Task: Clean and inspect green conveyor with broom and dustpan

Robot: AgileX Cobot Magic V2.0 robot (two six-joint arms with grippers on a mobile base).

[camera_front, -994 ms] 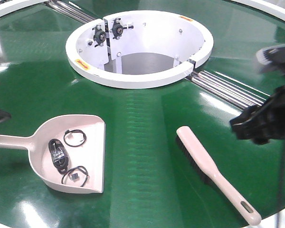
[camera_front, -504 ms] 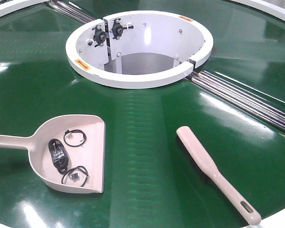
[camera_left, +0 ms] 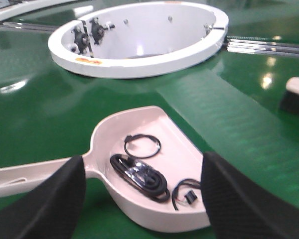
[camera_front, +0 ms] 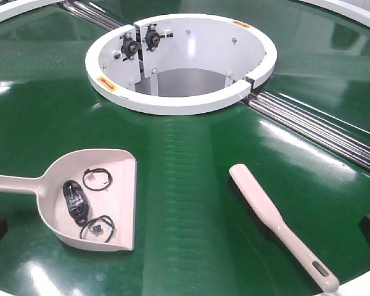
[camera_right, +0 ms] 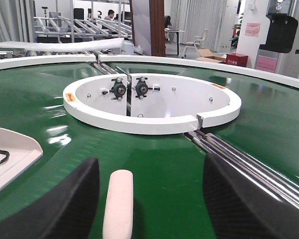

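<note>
At the near edge of the green conveyor [camera_front: 191, 160], both arms reappear, left gripper [camera_left: 139, 199] open short of the dustpan [camera_front: 92, 197], right gripper [camera_right: 149, 199] open off to the side of the broom [camera_front: 277, 222], both empty.

Your dustpan [camera_front: 92, 197] handle runs off the front view's left edge; the broom [camera_right: 118, 206] is cropped below in the right wrist view.

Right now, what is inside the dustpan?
The dustpan holds black debris: a thin wire ring, a coiled cable bundle, and a wire loop with a small connector. Whatever lies beneath the bundle is covered.
</note>
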